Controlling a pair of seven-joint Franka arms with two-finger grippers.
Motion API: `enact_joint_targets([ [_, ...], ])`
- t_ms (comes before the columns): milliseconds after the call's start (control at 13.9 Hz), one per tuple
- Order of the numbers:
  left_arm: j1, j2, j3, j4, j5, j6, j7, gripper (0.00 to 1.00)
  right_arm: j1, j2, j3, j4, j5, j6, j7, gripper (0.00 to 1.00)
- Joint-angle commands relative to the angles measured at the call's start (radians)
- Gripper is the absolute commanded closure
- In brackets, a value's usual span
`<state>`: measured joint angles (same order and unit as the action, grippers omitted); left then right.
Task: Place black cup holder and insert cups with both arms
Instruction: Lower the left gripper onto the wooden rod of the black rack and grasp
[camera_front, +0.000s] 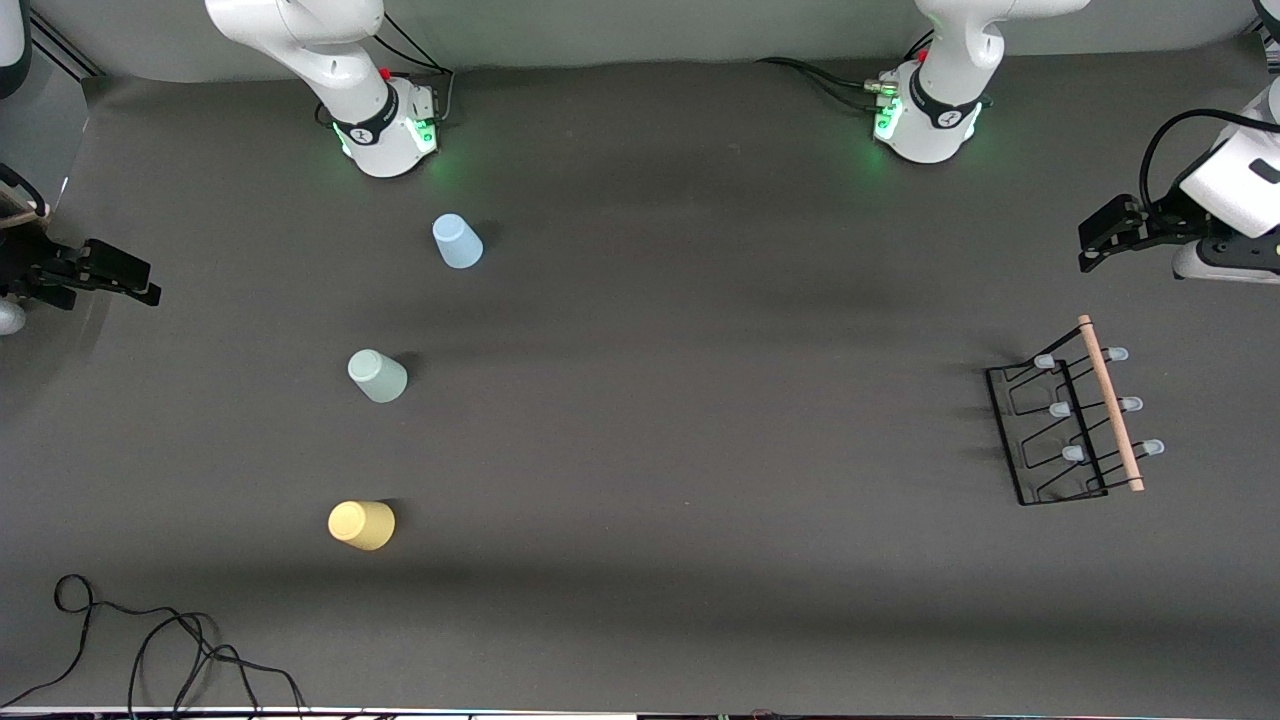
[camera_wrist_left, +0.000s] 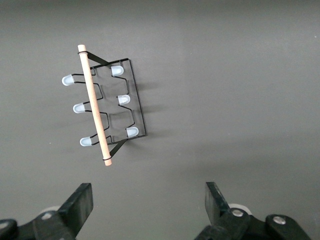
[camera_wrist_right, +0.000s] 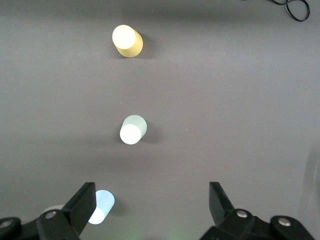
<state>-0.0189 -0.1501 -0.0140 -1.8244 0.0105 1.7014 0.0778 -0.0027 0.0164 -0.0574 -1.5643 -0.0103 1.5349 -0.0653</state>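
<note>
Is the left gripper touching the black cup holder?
Apart. In the left wrist view, the open left gripper hangs clear of the cup holder, bare table between them.

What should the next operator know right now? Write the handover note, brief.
Left gripper: open, empty, waiting at the left arm's end of the table.
Right gripper: open, empty, waiting at the right arm's end.
Black cup holder: on the table toward the left arm's end, pegs bare.
Blue cup, green cup, yellow cup: upside down in a row toward the right arm's end, yellow nearest the front camera.
Done: nothing.
Left: place the holder, insert all three cups.
</note>
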Motion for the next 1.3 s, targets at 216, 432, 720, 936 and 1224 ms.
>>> enact_joint_targets([
  [216, 0.016, 0.007, 0.002, 0.013, 0.005, -0.011, 0.005, 0.00, 0.012, -0.010, -0.009, 0.007, 0.015, -0.006, 0.007, 0.00],
  [432, 0.019, 0.056, 0.003, -0.019, 0.005, 0.085, 0.016, 0.00, 0.010, -0.010, -0.009, 0.006, 0.015, -0.009, 0.005, 0.00],
  [720, 0.089, 0.170, 0.006, -0.059, 0.009, 0.220, 0.022, 0.00, 0.012, -0.010, -0.007, 0.007, 0.015, -0.007, 0.007, 0.00],
  [936, 0.141, 0.256, 0.006, -0.079, 0.046, 0.371, 0.052, 0.00, 0.012, -0.009, -0.007, 0.006, 0.015, -0.007, 0.007, 0.00],
  [1224, 0.163, 0.372, 0.006, -0.078, 0.046, 0.444, 0.054, 0.21, 0.012, -0.009, -0.006, 0.006, 0.015, -0.007, 0.007, 0.00],
])
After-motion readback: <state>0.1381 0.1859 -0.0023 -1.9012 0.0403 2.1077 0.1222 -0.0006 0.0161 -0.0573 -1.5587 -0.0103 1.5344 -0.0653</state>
